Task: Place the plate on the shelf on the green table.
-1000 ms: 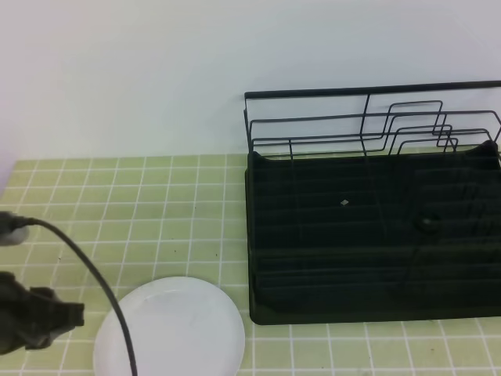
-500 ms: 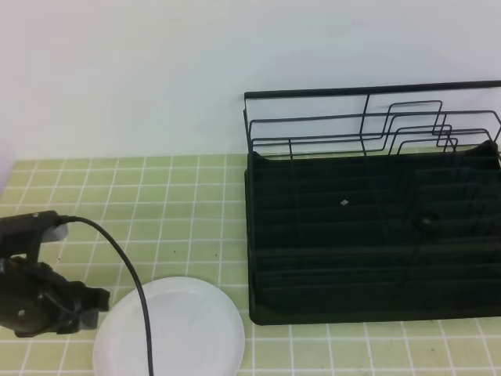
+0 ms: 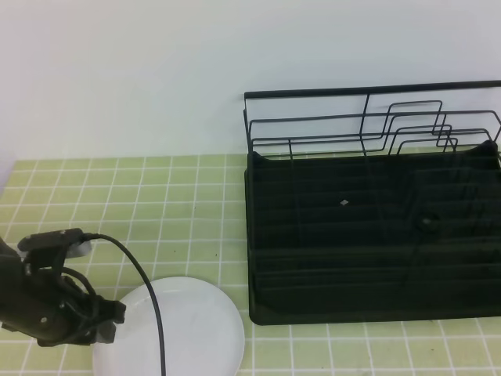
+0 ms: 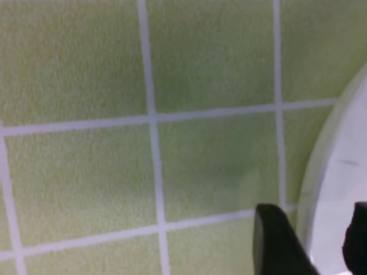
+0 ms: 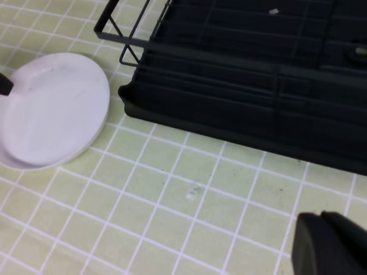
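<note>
Plate [image 3: 174, 327] flat on the green table [image 3: 156, 204] near the front edge, left of centre, not on the rack. Rack [image 3: 372, 235] on the right half of the table, its back rail toward the rear edge, its front left corner just beside the plate's right rim but apart from it. No dishes visible in the rack.

Left gripper [image 3: 112, 319] low over the tiles at the plate's left rim, black cable [image 3: 145, 290] arcing from the arm across the plate's left side. From the left wrist view: two dark fingertips [image 4: 275, 240] apart, straddling the white rim, one over tile, the other over the plate; jaws spread, nothing clamped between them. Contact with the rim not clear from these views.

Right gripper [image 5: 330, 243] outside the high view; in its own wrist view only a dark blurred finger mass at the bottom right, above bare tiles in front of the rack. Spread of its jaws impossible to tell.
</note>
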### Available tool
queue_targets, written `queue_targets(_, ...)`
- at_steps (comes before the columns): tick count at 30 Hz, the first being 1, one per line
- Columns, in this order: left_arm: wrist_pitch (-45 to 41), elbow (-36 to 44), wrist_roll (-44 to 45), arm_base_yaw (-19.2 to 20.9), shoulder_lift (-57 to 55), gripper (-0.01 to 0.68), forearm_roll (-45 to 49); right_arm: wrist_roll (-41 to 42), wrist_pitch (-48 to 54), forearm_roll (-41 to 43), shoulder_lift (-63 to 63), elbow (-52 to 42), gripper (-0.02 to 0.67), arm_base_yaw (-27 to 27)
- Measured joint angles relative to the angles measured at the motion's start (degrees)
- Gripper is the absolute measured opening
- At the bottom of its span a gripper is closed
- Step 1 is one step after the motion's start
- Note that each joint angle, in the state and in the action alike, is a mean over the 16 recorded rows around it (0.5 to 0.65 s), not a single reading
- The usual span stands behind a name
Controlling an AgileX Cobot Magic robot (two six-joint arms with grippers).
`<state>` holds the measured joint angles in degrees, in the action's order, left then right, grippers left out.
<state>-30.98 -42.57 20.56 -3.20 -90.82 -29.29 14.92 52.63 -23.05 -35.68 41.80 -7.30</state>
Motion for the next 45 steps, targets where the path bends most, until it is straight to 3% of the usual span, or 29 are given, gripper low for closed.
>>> queue_targets(9, 0.8, -0.26, 2.19, 0.0, -1.36, 0.236, -2.4, 0.0, 0.34, 0.0, 0.0, 0.0, -0.004, 0.0)
queue_targets(25, 1.59, -0.3, 6.37, 0.0, -2.28, 0.059, -5.18, 0.0, 0.36, 0.0, 0.0, 0.0, -0.004, 0.0)
queue_targets(45, -1.52, -2.4, 7.16, 0.0, -6.14, 0.005, -5.01, 0.0, 1.49, 0.43, 0.0, 0.0, -0.004, 0.0)
